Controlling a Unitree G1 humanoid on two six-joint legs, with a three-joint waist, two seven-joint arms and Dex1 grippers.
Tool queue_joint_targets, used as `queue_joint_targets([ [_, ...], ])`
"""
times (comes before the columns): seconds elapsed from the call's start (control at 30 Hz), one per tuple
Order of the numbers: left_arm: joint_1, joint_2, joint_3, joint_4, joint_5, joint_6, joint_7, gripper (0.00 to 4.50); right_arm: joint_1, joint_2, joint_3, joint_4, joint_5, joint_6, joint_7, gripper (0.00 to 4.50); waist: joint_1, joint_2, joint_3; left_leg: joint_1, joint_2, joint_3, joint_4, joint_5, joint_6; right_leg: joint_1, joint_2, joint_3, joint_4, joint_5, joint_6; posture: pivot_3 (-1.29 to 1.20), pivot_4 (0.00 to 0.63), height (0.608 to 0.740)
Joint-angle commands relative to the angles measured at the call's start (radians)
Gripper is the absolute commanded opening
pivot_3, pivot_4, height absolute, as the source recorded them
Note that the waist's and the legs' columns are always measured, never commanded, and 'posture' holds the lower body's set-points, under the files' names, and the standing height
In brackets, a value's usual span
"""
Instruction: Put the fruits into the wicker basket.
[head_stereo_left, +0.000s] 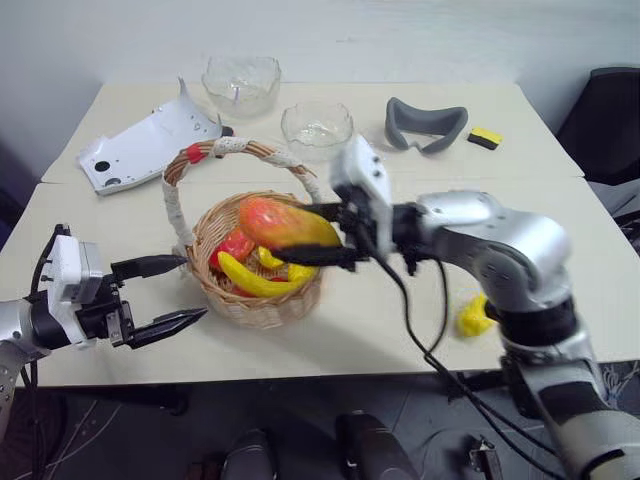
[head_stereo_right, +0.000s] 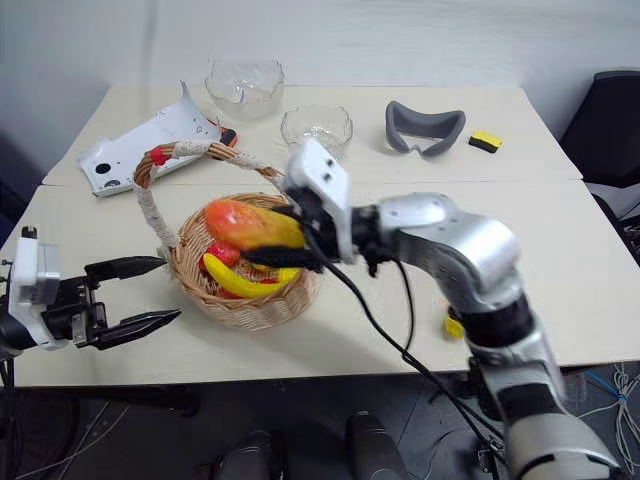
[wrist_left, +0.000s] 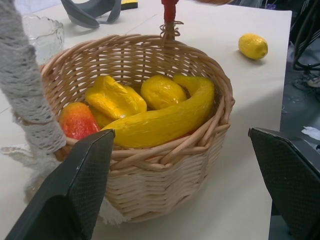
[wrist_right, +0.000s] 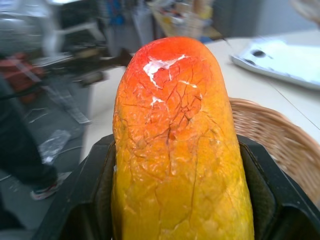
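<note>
- While the right pincer (head_stereo_left: 318, 240) grips the mango (head_stereo_left: 283, 224) above the wicker basket (head_stereo_left: 255, 300), lower it before letting go.
- Left pincer (head_stereo_left: 168, 293) stands open beside the basket; keep it apart.

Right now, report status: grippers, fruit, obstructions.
Right gripper shut on mango, above wicker basket. Left gripper open beside basket. Lemon on table. Basket handle arches close by.

light: bright, even, from overhead
shadows: soft, under wicker basket (head_stereo_left: 262, 300)
glare: white spots on mango (wrist_right: 175, 150)
blur: bg behind mango smeared
</note>
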Motion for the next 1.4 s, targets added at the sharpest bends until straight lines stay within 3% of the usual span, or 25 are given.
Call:
queue_joint_targets([
  [0.03, 0.014, -0.001, 0.032, -0.030, -0.006, -0.006, 0.000, 4.50, -0.018, 0.028, 0.033, 0.013, -0.072, -0.035, -0.036, 2.85, 0.003, 0.000, 0.000, 0.000, 0.000, 0.001, 0.000, 0.000, 0.000, 0.000, 0.000, -0.001, -0.001, 0.000, 0.000, 0.00, 0.150, 0.740],
  [0.2, 0.030, -0.012, 0.023, -0.056, -0.022, 0.006, 0.007, 4.50, 0.014, 0.058, 0.018, -0.042, -0.052, -0.040, -0.007, 4.48, 0.002, 0.000, 0.000, 0.000, 0.000, 0.004, 0.000, 0.000, 0.001, 0.000, -0.001, -0.005, -0.002, 0.000, 0.000, 0.00, 0.150, 0.740],
  [0.33, 0.031, -0.016, 0.017, -0.072, -0.030, 0.016, 0.008, 4.50, 0.093, -0.019, -0.072, -0.157, 0.077, -0.056, 0.146, 4.48, 0.012, 0.000, 0.000, 0.000, 0.000, 0.003, 0.000, -0.003, 0.004, 0.000, 0.000, -0.007, -0.001, 0.000, 0.000, 0.00, 0.150, 0.740],
  [0.47, 0.017, -0.025, -0.008, -0.095, -0.042, 0.021, 0.008, 4.50, 0.213, -0.167, -0.178, -0.241, 0.164, -0.061, 0.268, 4.48, 0.021, 0.000, 0.000, 0.001, 0.000, 0.001, 0.000, -0.003, 0.005, 0.001, 0.000, -0.009, -0.001, 0.000, 0.000, 0.00, 0.150, 0.740],
  [0.57, 0.014, -0.038, -0.074, -0.147, 0.002, -0.020, 0.001, 4.50, 0.365, -0.253, -0.343, -0.273, 0.270, -0.091, 0.345, 4.48, 0.030, -0.001, -0.001, 0.001, -0.001, -0.001, 0.000, -0.003, 0.006, 0.004, -0.001, -0.010, -0.003, 0.000, 0.000, 0.00, 0.150, 0.740],
  [0.77, 0.002, -0.075, -0.179, -0.229, -0.018, -0.029, -0.004, 4.50, 0.897, -0.446, -0.631, -0.180, -0.074, -0.595, 0.516, 4.48, 0.053, -0.001, -0.001, 0.001, -0.002, -0.001, 0.000, -0.004, 0.007, 0.006, 0.002, -0.009, -0.007, 0.000, 0.001, 0.00, 0.150, 0.740],
  [0.9, -0.002, -0.068, -0.228, -0.222, 0.010, -0.047, -0.037, 4.50, 1.166, -0.378, -0.908, -0.044, -0.161, -0.885, 0.511, 4.48, 0.052, -0.001, 0.000, 0.008, -0.003, -0.001, 0.000, -0.003, 0.007, 0.012, 0.005, -0.009, -0.007, 0.000, 0.001, 0.00, 0.150, 0.740],
  [1.0, -0.024, -0.072, -0.246, -0.192, 0.023, -0.059, -0.040, 4.50, 1.352, -0.348, -1.025, 0.068, -0.225, -1.101, 0.575, 4.48, 0.047, 0.000, 0.000, 0.024, -0.002, -0.001, -0.003, -0.005, 0.006, 0.031, 0.005, -0.009, -0.014, 0.000, 0.000, 0.00, 0.150, 0.740],
  [1.03, -0.033, -0.073, -0.252, -0.186, 0.023, -0.060, -0.041, 4.50, 1.400, -0.350, -1.039, 0.113, -0.242, -1.170, 0.602, 4.48, 0.046, 0.000, 0.000, 0.028, -0.002, -0.002, -0.004, -0.006, 0.006, 0.036, 0.004, -0.009, -0.017, -0.002, -0.003, 0.00, 0.150, 0.740],
  [1.07, -0.039, -0.073, -0.256, -0.182, 0.019, -0.057, -0.046, 4.50, 1.432, -0.355, -1.046, 0.152, -0.253, -1.217, 0.619, 4.48, 0.045, 0.000, 0.000, 0.032, -0.001, -0.003, -0.006, -0.006, 0.006, 0.041, 0.001, -0.008, -0.020, -0.010, -0.019, 0.00, 0.150, 0.740],
  [1.23, -0.076, -0.072, -0.288, -0.147, 0.019, -0.041, -0.065, 4.50, 1.529, -0.389, -1.024, 0.302, -0.304, -1.420, 0.662, 4.48, 0.026, 0.000, 0.000, 0.044, 0.002, -0.006, -0.006, -0.013, 0.002, 0.056, 0.001, -0.007, -0.027, -0.011, -0.019, 0.00, 0.150, 0.740],
  [1.33, -0.097, -0.066, -0.300, -0.130, 0.026, -0.047, -0.082, 4.50, 1.500, -0.430, -0.981, 0.293, -0.318, -1.423, 0.635, 4.48, 0.016, 0.001, 0.001, 0.044, 0.002, -0.006, -0.006, -0.013, 0.002, 0.056, 0.000, -0.006, -0.028, -0.011, -0.019, 0.00, 0.150, 0.740],
  [1.4, -0.100, -0.050, -0.308, -0.128, 0.016, -0.028, -0.100, 4.50, 1.419, -0.527, -0.908, 0.230, -0.318, -1.283, 0.620, 4.48, 0.011, 0.001, 0.001, 0.045, 0.002, -0.006, -0.006, -0.013, 0.002, 0.057, 0.001, -0.005, -0.028, -0.010, -0.019, 0.00, 0.150, 0.740],
])
